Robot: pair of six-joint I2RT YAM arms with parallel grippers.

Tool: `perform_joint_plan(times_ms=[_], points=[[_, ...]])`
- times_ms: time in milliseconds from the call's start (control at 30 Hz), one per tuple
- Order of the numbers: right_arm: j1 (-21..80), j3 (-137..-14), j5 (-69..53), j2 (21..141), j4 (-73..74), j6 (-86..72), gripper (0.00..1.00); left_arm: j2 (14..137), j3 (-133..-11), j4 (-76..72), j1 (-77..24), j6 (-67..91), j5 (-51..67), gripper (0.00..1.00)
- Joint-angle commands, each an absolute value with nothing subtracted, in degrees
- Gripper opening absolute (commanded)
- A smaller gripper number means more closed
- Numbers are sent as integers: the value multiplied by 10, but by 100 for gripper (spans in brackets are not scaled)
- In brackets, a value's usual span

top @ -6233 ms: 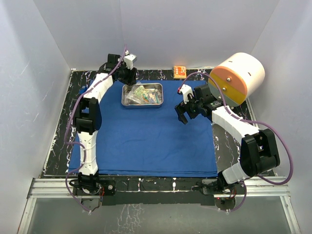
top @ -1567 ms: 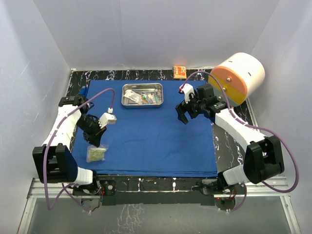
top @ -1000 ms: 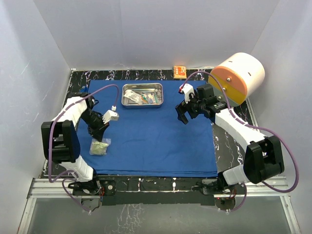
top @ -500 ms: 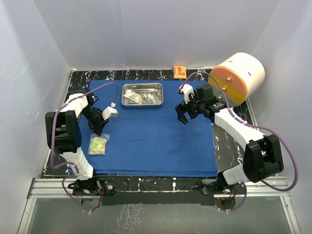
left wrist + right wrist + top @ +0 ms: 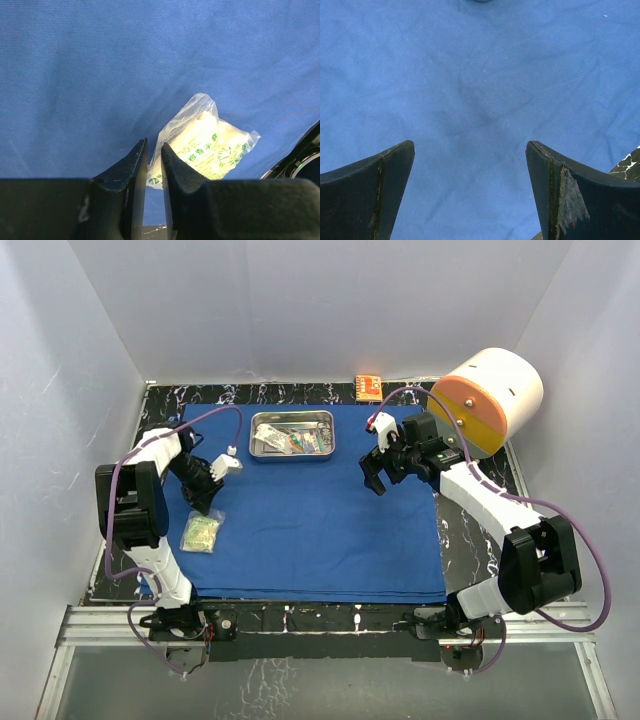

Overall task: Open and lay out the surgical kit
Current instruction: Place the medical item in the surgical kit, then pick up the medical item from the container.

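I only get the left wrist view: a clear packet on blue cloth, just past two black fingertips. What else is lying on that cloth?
Observer: A steel tray sits at the far edge of the cloth, with more items inside.
Operator: And the other arm?
Observer: The right gripper hangs above the cloth, to the right of the tray, jaws wide open and holding nothing.
Operator: Is anything off the cloth?
Observer: A big white-and-orange cylinder sits at the far right corner.
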State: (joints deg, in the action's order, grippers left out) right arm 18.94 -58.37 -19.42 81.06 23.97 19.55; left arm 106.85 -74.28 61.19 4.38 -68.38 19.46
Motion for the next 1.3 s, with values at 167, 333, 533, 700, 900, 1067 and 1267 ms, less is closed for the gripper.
perform_joint_plan(times_ms=[167,333,533,700,900,1067,1267], points=[[186,-590,-196,814,225,200,94,1011,-802,586,46,-605,244,40],[186,-591,-196,816,225,199,95,1007,-849,543,36,-506,293,51],[186,-592,-193,817,226,198,95,1028,-885,429,-17,-318,306,65],[186,-592,-191,813,225,198,95,1087,-938,352,-64,-181,301,64],[186,-590,-188,806,226,199,95,1173,-1019,295,-104,-42,308,56],[186,-586,-189,800,225,200,96,1250,-1086,279,-122,17,304,49],[186,-584,-192,796,223,200,96,1296,-1116,252,-130,56,318,43]])
